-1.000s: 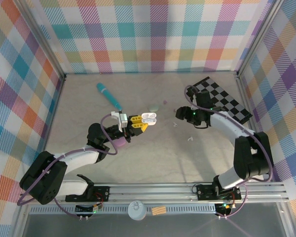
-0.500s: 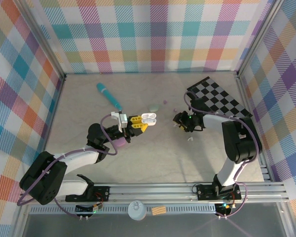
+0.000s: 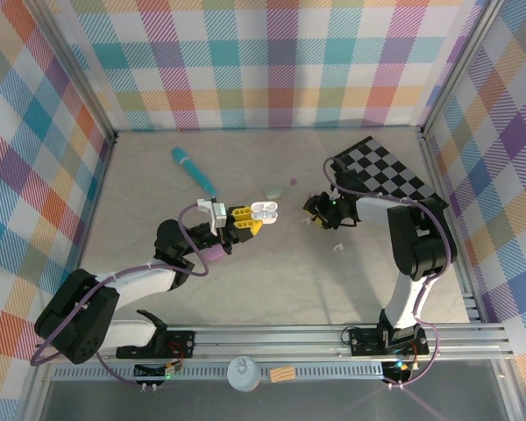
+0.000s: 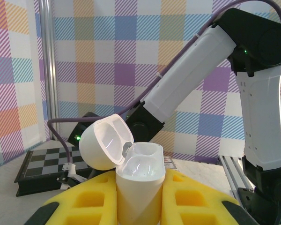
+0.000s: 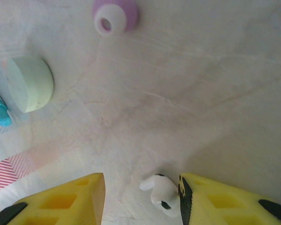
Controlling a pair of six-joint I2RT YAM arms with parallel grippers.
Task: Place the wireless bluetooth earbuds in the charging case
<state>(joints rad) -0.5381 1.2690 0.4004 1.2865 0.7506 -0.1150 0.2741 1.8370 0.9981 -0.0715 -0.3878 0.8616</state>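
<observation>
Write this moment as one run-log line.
left end effector: shut on open charging case | right end effector: open around white earbud on table

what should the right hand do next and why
Probably close the right hand on the white earbud. The earbud lies on the table between its yellow fingers, close against one and with a gap to the other, so it does not look gripped yet. The left hand holds the charging case with its lid open, ready to receive it.
</observation>
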